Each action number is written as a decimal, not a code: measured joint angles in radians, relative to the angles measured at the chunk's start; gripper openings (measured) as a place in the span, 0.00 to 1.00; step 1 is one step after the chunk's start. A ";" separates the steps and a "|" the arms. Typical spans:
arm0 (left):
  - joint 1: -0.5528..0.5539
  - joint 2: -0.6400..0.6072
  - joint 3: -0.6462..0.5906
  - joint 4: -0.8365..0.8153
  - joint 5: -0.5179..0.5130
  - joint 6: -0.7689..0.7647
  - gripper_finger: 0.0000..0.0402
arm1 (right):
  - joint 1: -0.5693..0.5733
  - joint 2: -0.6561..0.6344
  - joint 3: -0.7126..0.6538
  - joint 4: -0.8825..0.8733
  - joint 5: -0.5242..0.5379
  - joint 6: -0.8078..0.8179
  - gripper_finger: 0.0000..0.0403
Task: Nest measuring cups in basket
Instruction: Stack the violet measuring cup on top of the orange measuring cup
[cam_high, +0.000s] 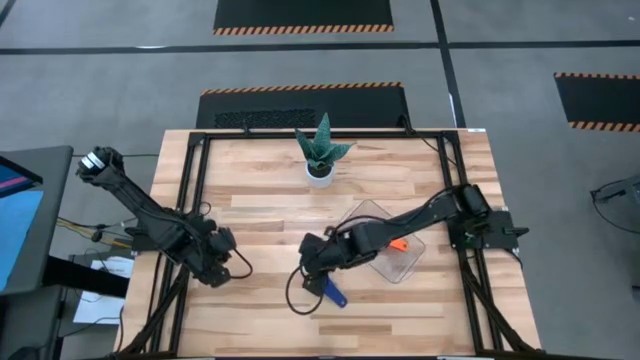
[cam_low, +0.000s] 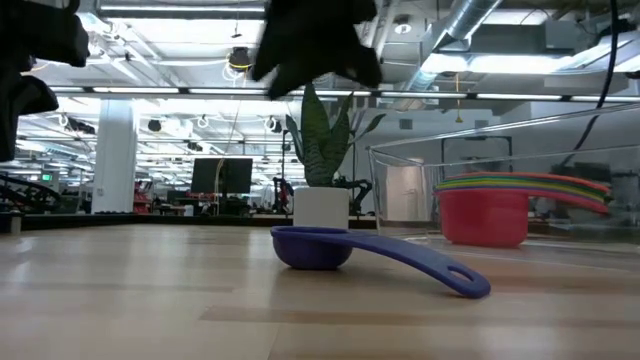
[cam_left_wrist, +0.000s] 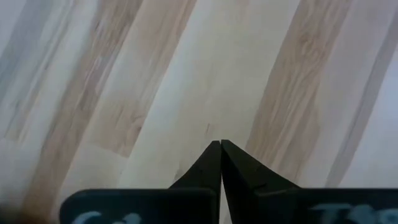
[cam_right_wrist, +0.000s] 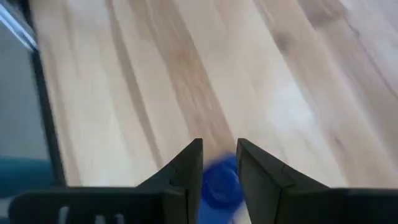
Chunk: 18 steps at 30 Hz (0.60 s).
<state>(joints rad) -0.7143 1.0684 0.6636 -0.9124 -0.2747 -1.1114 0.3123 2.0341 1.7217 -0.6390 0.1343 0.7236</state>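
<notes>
The right gripper (cam_right_wrist: 219, 163) hovers with fingers slightly parted and holding nothing, directly above the dark blue cup (cam_low: 312, 247), which sits alone on the table (cam_high: 260, 215). It looks light, stiff and slick; the long flat handle seems the best grip. The basket (cam_high: 402, 262), holding the nested cups (cam_low: 485, 212), lies just behind. The left gripper (cam_left_wrist: 221, 144) waits, fingers closed and holding nothing.

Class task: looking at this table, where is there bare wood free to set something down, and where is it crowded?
Free: the strip between the left gripper and the plant pot, and the front edge below the blue cup. Crowded: around the right gripper, that cup and the basket.
</notes>
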 joint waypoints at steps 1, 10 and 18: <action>0.000 0.001 -0.001 0.000 0.001 0.000 0.00 | 0.006 0.007 0.001 -0.003 0.007 0.008 0.30; 0.000 0.009 -0.001 0.011 0.000 0.000 0.00 | 0.027 0.057 0.287 -0.020 -0.012 -0.111 0.30; 0.000 0.013 -0.001 0.013 0.000 0.009 0.00 | 0.008 0.189 0.579 0.112 -0.100 -0.315 0.30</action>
<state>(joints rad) -0.7139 1.0810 0.6624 -0.8998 -0.2748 -1.1024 0.3199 2.2234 2.3003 -0.5265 0.0339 0.4085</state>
